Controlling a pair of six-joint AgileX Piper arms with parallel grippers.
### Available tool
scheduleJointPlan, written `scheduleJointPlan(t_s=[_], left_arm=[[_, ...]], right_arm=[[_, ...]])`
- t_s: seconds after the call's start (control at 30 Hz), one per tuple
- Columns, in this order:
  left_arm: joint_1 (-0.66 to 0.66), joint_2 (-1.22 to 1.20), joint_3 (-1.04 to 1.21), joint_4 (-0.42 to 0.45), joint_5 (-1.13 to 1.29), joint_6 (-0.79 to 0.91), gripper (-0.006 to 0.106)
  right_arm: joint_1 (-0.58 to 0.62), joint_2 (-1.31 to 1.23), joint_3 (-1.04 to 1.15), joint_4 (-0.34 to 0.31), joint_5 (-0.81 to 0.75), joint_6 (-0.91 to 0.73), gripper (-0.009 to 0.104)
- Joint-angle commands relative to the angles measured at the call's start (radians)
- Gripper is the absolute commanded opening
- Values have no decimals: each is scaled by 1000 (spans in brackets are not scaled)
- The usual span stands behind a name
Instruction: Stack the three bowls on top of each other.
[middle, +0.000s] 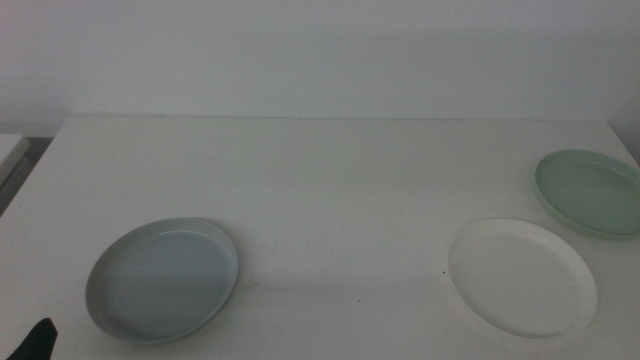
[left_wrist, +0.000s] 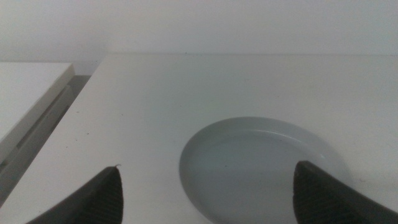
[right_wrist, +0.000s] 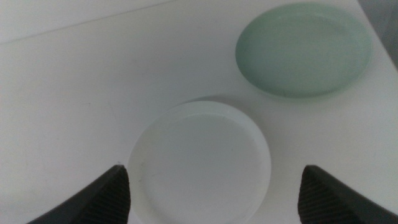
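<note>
Three shallow bowls lie apart on the white table (middle: 330, 190). The pale grey-blue bowl (middle: 162, 278) is at the front left; it also shows in the left wrist view (left_wrist: 261, 165). The white bowl (middle: 521, 277) is at the front right, with the mint green bowl (middle: 591, 192) behind it near the right edge. Both show in the right wrist view, the white bowl (right_wrist: 200, 163) and the green bowl (right_wrist: 303, 48). My left gripper (left_wrist: 208, 186) is open, just short of the grey-blue bowl; its tip shows at the bottom left corner (middle: 36, 342). My right gripper (right_wrist: 214, 186) is open short of the white bowl.
A second pale surface (left_wrist: 25, 93) stands beside the table's left edge, with a dark gap between them. A plain white wall (middle: 320, 50) rises behind the table. The right table edge runs close to the green bowl.
</note>
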Motion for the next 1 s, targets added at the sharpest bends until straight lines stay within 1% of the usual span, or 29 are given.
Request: scheduleJointPlan(t_s=[0.0,0.07,0.2,0.3,0.37,0.43,0.5,0.57,0.77,0.93,0.97], left_arm=[[0,-4,0,1,-14,-3,94],[0,-4,0,1,-14,-3,94],[0,-4,0,1,-15,-3,94],[0,-4,0,1,-15,-3,94],[0,-4,0,1,-15,-3,94],[0,-4,0,1,-15,-3,94],[0,-4,0,1,-15,-3,94],[0,-4,0,1,-15,-3,94],[0,-4,0,1,-13,-3,94],[0,-4,0,1,-13,-3,94],[0,-4,0,1,-13,-3,94]], right_arm=[[1,34,-27,-13,18,59,89],[1,99,-76,-37,87,122,89],[1,308,-185,-95,219,129,89],[-1,461,-238,-118,226,127,89],[-24,554,-260,-109,205,125,89],[-51,646,-282,-78,190,101,89],[-81,744,-301,-15,166,29,87],[-97,834,-314,28,150,-11,86],[-99,1019,-325,33,93,-27,73],[-99,1117,-325,33,54,-27,64],[-99,1132,-325,33,49,-27,61]])
